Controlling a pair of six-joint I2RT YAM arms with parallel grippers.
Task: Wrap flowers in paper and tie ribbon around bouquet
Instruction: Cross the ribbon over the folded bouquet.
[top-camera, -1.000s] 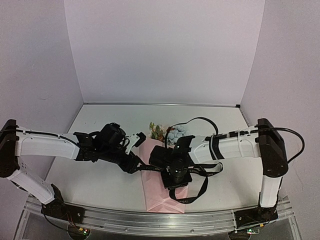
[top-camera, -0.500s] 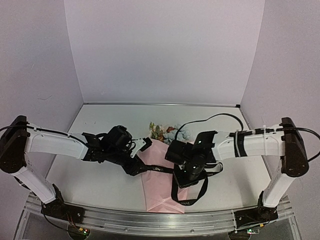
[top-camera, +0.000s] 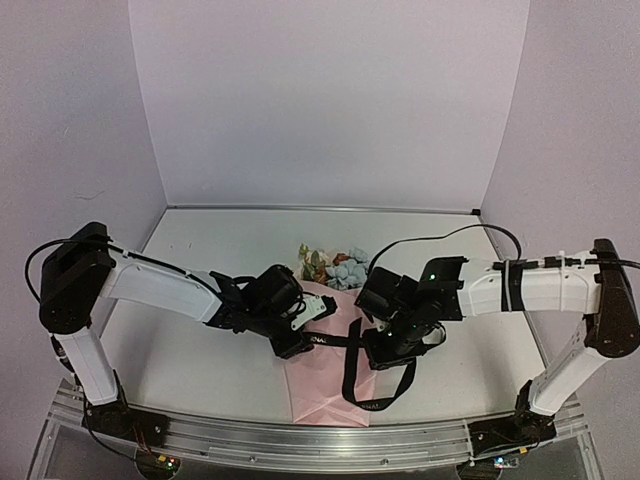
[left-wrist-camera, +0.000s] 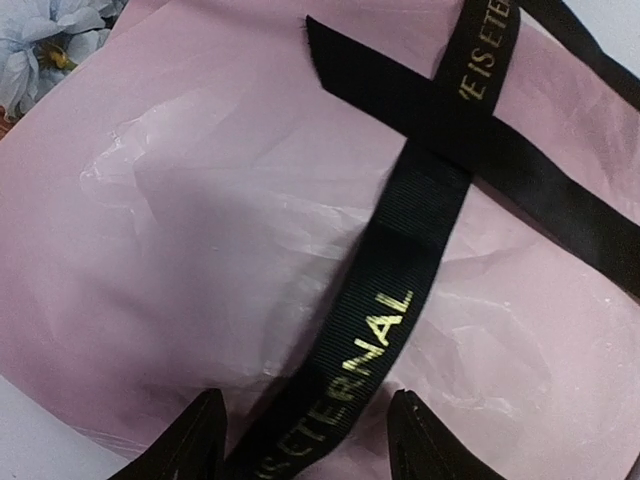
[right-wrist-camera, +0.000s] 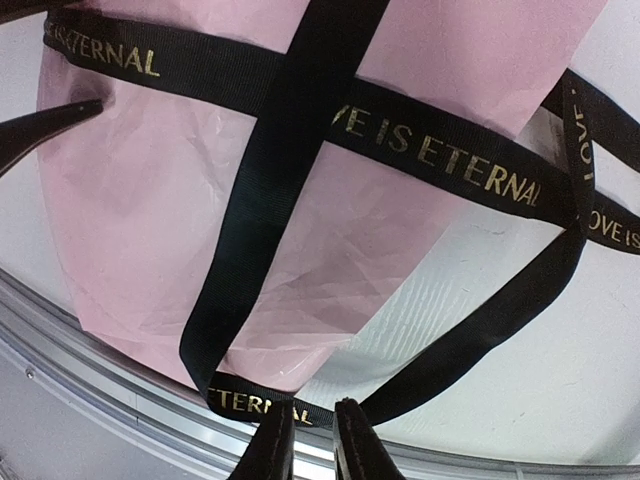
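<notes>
The bouquet lies in the middle of the table: the pink paper (top-camera: 320, 385) forms a cone, with the flowers (top-camera: 340, 266) poking out at its far end. The black ribbon (top-camera: 345, 340) with gold lettering crosses the cone and loops toward the near edge. My left gripper (top-camera: 308, 328) hovers over the cone's left side. It is open, and the ribbon (left-wrist-camera: 400, 290) runs between its fingers over the paper (left-wrist-camera: 200, 200) without being pinched. My right gripper (top-camera: 385, 350) is at the cone's right side. Its fingers (right-wrist-camera: 314, 405) stand a narrow gap apart, with the ribbon (right-wrist-camera: 440, 160) showing behind them.
A metal rail (top-camera: 300, 440) runs along the near table edge, just past the cone's tip and the ribbon loop (right-wrist-camera: 250, 400). The right arm's black cable (top-camera: 440, 240) arches over the table behind the flowers. White walls close the back and sides.
The left gripper has slid right, onto the cone's left edge over the ribbon. The right gripper has shifted right, and its jaws closed and then parted slightly. The ribbon loop has moved a little.
</notes>
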